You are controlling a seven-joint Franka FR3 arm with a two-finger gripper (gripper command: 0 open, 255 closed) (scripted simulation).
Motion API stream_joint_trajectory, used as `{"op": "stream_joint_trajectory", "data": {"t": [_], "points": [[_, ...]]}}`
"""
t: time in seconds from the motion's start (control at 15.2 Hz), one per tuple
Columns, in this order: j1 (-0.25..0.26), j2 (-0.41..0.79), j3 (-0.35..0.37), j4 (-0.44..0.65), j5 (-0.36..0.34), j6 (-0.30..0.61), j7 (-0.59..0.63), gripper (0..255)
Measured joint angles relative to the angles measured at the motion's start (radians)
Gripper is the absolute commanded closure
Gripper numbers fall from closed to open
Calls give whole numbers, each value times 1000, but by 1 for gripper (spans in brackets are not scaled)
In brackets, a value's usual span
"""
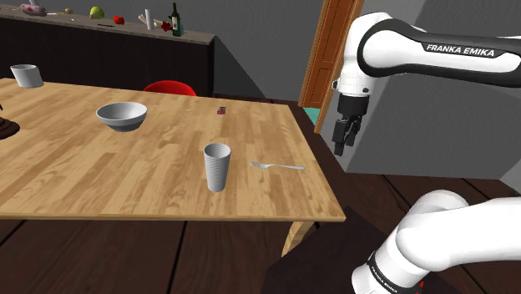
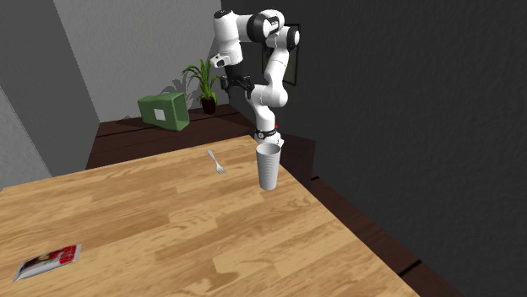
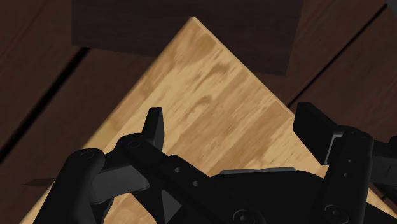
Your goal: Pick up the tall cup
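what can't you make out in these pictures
Tall cup: its inside bottom, hidden by its own wall in both exterior views.
Small red thing on the table: too small to name in the shoulder view.
Dark object: cut off by the shoulder view's left edge.
Red rounded shape: mostly hidden behind the table.
Packet: print too small to read in the second exterior view.

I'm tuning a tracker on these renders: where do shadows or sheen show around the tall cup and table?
Shoulder view: the tall whitish cup casts only a faint shadow at its base on the wooden table. Second exterior view: the green potted plant throws a shadow on the grey wall. Wrist view: pale sheen on the table corner beyond the open black claw.
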State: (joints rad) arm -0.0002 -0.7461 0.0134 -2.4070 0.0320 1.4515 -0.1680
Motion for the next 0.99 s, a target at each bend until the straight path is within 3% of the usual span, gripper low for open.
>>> {"op": "stream_joint_trajectory", "data": {"t": [0.33,0.99], "points": [[22,61,58,27,36,56,59,0],[66,326,235,199,78,218,254,0]]}}
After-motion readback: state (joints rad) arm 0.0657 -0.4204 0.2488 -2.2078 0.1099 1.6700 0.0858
